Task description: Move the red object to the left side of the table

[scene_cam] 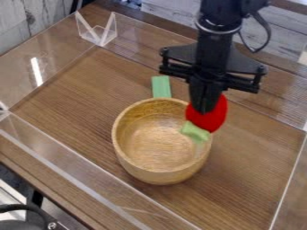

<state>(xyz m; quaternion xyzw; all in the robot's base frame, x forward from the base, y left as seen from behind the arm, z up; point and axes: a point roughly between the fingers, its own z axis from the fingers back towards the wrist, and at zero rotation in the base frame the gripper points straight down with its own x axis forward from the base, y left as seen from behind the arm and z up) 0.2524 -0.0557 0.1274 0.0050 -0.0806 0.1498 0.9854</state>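
The red object (207, 114), a small rounded bright-red toy with a light-green stem end pointing down-left, hangs in the air over the right rim of the wooden bowl (159, 139). My gripper (207, 101) points straight down and is shut on it, the black fingers clamping its top. It is well clear of the brown wood-grain table (84, 85).
A flat green block (161, 86) lies just behind the bowl. Low clear acrylic walls (48, 162) border the table, with a clear bracket (96, 30) at the back left. Bare wood shows on the left and on the right of the bowl.
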